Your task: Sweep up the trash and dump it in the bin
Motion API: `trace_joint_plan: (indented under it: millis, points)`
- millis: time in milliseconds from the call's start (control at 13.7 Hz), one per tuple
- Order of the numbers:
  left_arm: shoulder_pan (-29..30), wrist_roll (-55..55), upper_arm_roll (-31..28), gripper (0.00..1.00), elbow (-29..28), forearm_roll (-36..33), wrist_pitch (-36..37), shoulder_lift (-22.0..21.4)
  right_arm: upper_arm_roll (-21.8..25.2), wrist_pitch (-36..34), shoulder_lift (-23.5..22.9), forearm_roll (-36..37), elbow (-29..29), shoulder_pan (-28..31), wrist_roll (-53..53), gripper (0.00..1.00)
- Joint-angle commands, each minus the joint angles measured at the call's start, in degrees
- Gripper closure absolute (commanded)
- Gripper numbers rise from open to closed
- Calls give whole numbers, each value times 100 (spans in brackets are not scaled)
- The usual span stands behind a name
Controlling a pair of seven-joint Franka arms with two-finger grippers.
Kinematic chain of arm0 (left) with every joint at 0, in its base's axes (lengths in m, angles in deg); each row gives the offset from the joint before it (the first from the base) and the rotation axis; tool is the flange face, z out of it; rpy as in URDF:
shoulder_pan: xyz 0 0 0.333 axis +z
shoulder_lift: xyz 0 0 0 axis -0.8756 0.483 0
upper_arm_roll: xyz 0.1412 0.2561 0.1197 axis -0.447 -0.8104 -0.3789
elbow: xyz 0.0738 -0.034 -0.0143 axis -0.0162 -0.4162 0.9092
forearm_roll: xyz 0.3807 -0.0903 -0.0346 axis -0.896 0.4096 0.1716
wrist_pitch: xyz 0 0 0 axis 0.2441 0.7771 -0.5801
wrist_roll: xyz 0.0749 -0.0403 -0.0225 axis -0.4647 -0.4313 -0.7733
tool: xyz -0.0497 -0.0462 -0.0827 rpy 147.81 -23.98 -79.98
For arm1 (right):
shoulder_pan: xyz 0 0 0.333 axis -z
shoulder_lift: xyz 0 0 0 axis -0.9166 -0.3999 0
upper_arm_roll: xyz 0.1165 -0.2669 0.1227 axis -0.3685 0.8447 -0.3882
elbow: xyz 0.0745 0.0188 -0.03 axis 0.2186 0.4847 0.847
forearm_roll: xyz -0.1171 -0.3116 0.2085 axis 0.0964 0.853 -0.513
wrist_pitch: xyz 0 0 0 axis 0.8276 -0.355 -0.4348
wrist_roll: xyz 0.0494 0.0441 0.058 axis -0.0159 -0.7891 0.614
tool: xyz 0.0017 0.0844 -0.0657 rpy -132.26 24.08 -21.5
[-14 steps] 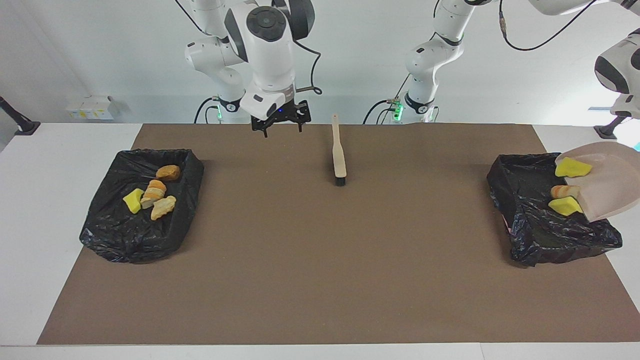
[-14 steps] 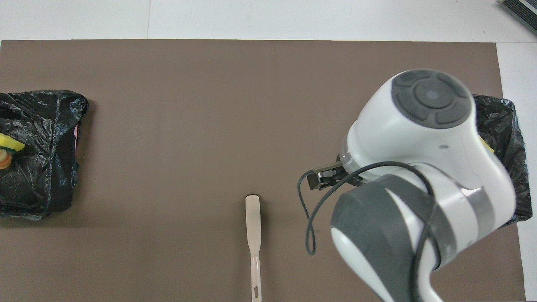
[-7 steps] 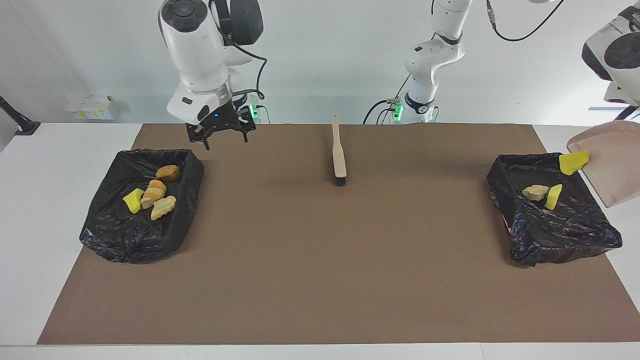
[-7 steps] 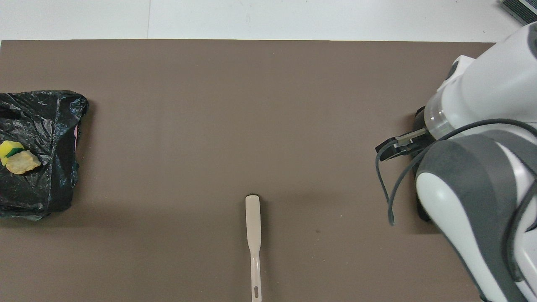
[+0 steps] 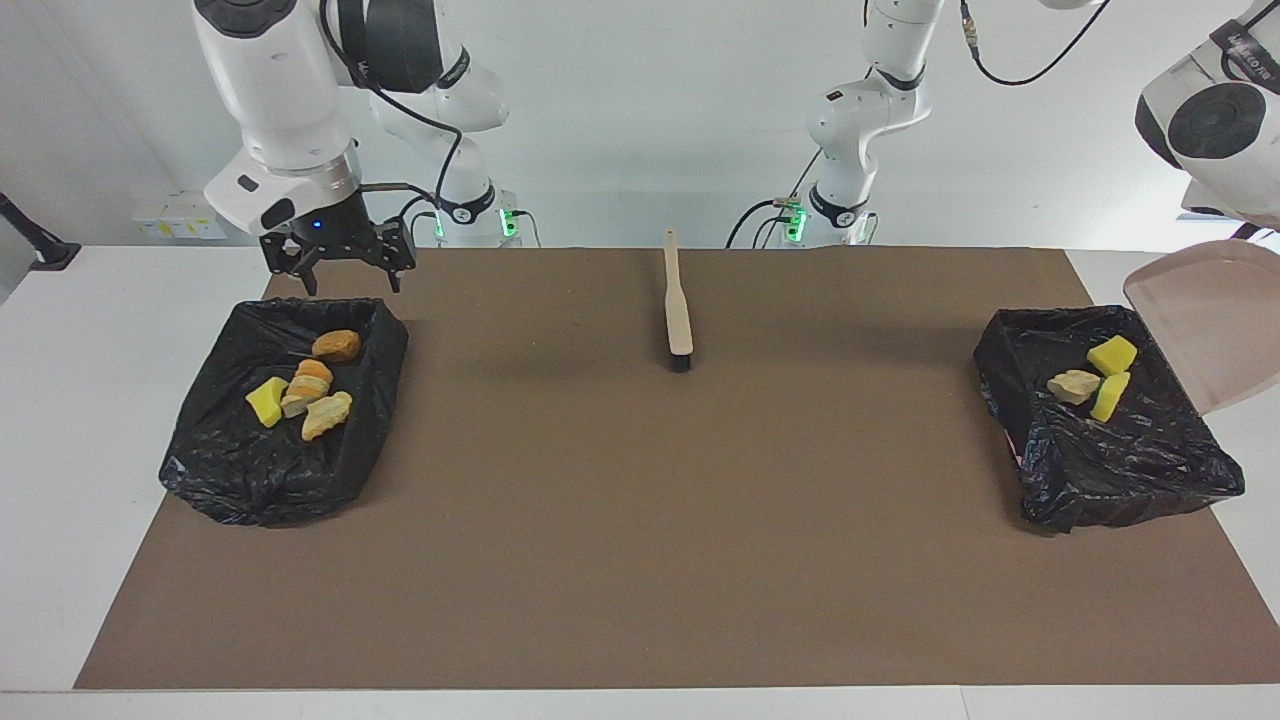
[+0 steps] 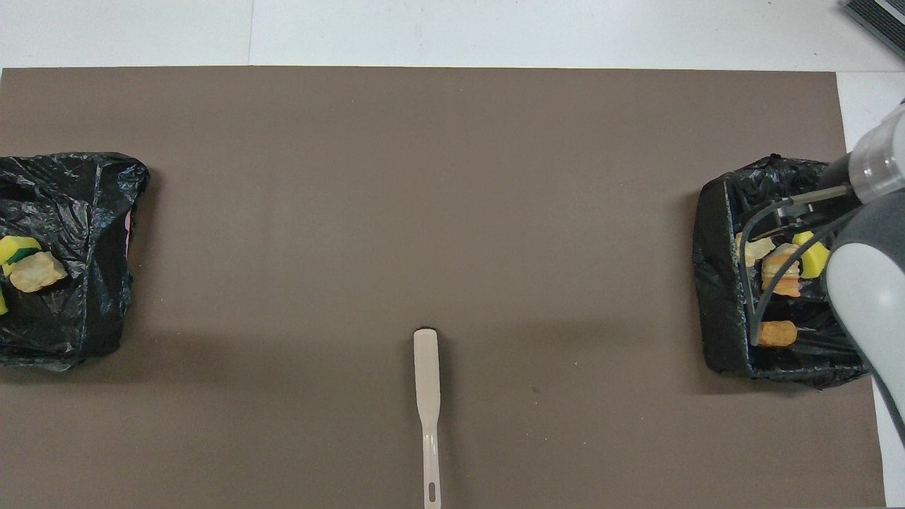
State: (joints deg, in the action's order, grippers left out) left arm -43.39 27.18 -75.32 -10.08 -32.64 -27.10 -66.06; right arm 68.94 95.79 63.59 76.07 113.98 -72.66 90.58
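Observation:
Three pieces of trash, two yellow [image 5: 1111, 355] and one tan [image 5: 1073, 386], lie in the black-lined bin [image 5: 1100, 480] at the left arm's end. The beige dustpan [image 5: 1215, 330] hangs tilted over that bin's outer edge with nothing on it. It is held up under the left arm, whose gripper is off the facing view's edge. The bin [image 5: 240, 480] at the right arm's end holds several yellow and brown pieces [image 5: 308, 385]. My right gripper [image 5: 337, 272] hangs open and holds nothing, over that bin.
The beige brush [image 5: 679, 300] with black bristles lies on the brown mat midway between the bins, close to the robots, with its handle pointing at them. It also shows in the overhead view as the brush [image 6: 427, 396]. White table borders the mat.
The right arm swung from the middle of the table to the bin at its own end. The dustpan tipped up and its three pieces slid into the bin below it.

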Motion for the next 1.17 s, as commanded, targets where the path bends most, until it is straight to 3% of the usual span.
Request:
trace_joint_plan:
  millis: [0, 219, 437, 801, 1093]
  points:
    - [-287, -92, -40, 100, 187, 193, 214, -27, 144, -122, 198, -316, 36, 122, -60, 0]
    - [-577, -205, -31, 100, 197, 738, 459, -35, 189, -184, 303, -424, 115, 184, -104, 0]
    - [-762, -819, -22, 100, 118, 1842, 846, -96, 189, -202, 531, -441, 448, 175, -262, 0]
    - [-1034, -1883, 4, 100, -5, 2987, 1365, -211, 189, -175, 558, -503, 476, 175, -236, 0]
    - [-1718, -3988, 13, 100, -67, 4008, 1708, -211, 180, -175, 532, -494, 441, 175, -245, 0]
